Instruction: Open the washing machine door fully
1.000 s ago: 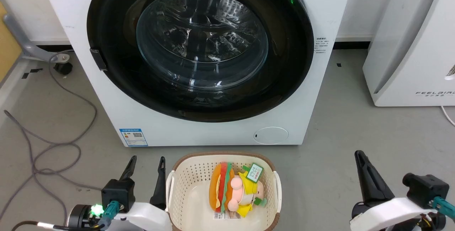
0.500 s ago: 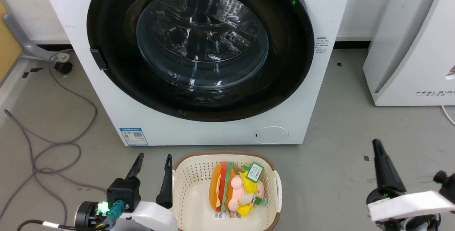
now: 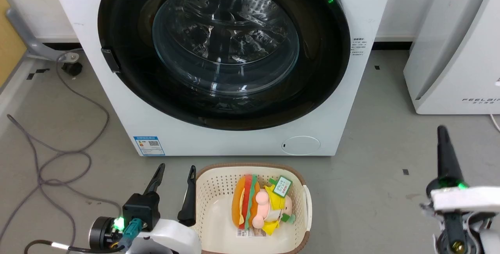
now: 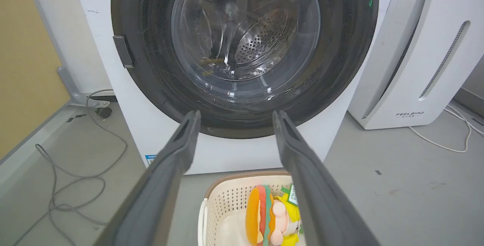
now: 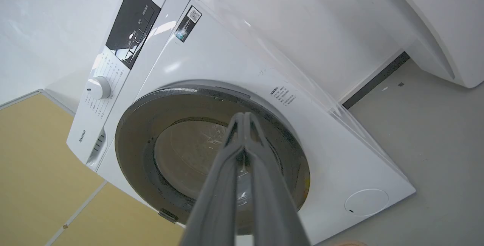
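The washing machine door (image 3: 320,70) is a big round black-rimmed door with a bulging clear glass bowl, lying flat and closed against the white washer (image 3: 242,144). The door (image 4: 340,49) faces the left wrist view, and the right wrist view shows the door (image 5: 140,132) tilted. My left gripper (image 3: 174,172) is open at the lower left, beside the basket, well short of the door; its fingers (image 4: 177,151) stand apart. My right gripper (image 3: 442,131) rises at the lower right over bare floor, shut with nothing in it, fingertips (image 5: 239,119) pressed together.
A cream laundry basket (image 3: 211,207) holding plush toys (image 3: 259,209) sits on the floor right before the washer. A white appliance (image 3: 453,50) stands to the right. Grey cables (image 3: 58,156) loop on the floor at left. The door's latch tab (image 3: 110,60) is on its left rim.
My right gripper has risen and swung to the right, turning edge-on. The left gripper has crept forward slightly. The head camera shifted a little; the door stays closed.
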